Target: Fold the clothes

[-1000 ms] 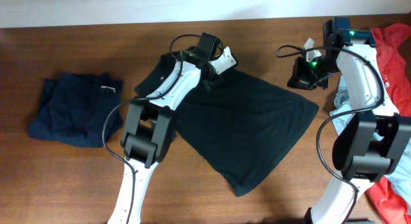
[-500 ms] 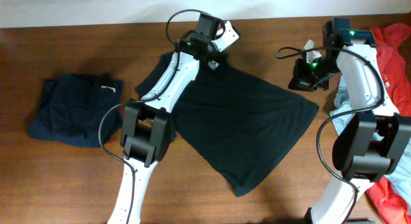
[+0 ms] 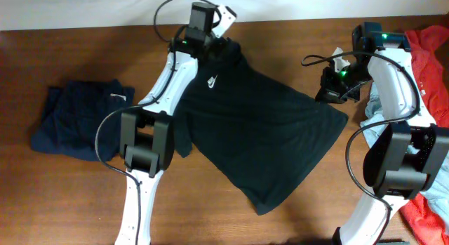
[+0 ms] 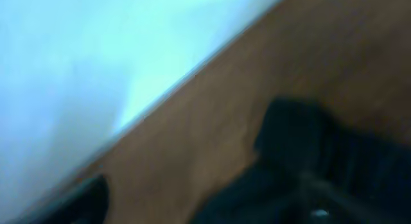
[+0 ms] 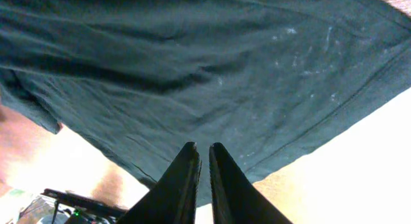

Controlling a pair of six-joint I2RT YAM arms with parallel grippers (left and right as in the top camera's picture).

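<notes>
Shirt (image 3: 259, 133) lies spread across the desk (image 3: 70, 203): right fingers (image 5: 186, 179) clenched above its right edge, not touching it; left fingers (image 3: 223, 17) at its upper sleeve, grip unclear.

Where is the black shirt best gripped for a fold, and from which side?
Probably its lower corner, approached from the robot's side. The black shirt lies flat and spread, and this corner points out over bare table, away from the other clothes.
</notes>
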